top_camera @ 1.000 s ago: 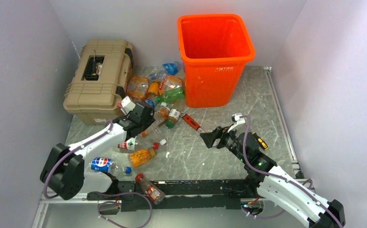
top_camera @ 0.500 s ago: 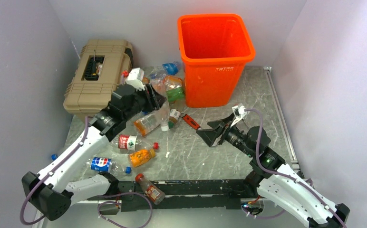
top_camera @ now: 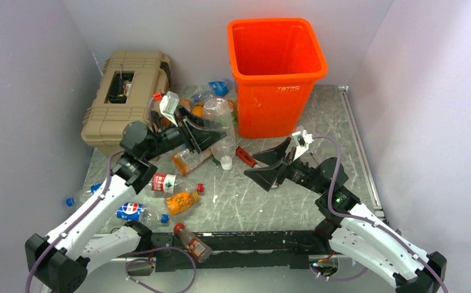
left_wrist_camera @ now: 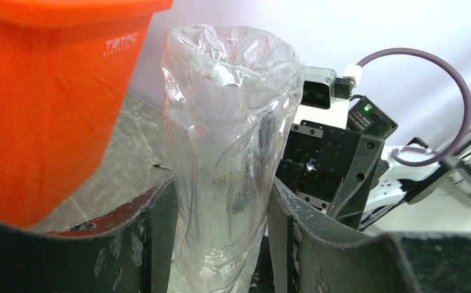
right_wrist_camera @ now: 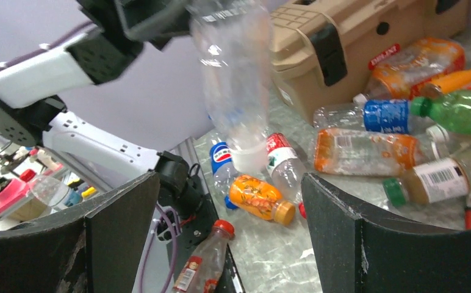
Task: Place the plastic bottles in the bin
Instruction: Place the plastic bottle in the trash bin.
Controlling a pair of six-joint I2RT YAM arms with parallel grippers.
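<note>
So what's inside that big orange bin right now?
Only bare orange inner walls show in the bin from above, nothing else. Its near wall hides the bottom, so something could lie there.

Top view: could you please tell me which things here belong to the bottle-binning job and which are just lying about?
Part of the job:
- clear bottle, held in the left gripper
- scattered bottles
- orange bin

Just lying about:
- tan toolbox
- red-handled tool
</note>
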